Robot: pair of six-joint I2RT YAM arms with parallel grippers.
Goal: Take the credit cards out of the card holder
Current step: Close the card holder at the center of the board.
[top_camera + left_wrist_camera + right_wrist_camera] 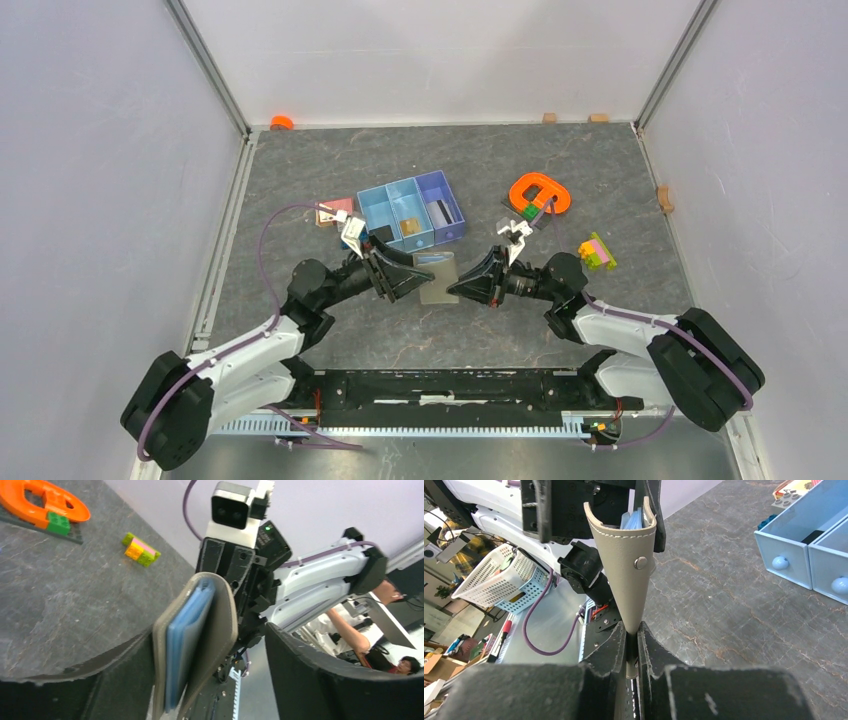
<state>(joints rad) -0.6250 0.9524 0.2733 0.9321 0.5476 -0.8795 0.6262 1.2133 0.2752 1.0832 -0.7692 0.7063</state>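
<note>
Top view: both arms meet over the middle of the table, just near of a blue tray (388,187). The card holder (437,278) hangs between them. The left gripper (413,280) is spread wide; the right gripper (462,287) pinches the holder's right edge

Left wrist view: the card holder (215,630) stands edge-on between the spread fingers (125,680), close beside one of them, its pale blue pockets showing

Right wrist view: the right gripper (631,645) is pressed together on the folded edge of the card holder (624,565), which flares open at its far end. No credit cards can be told apart inside

The holder looks soft, light and bendy; the cards are probably thin, stiff and slick, best pinched by an exposed edge
</note>
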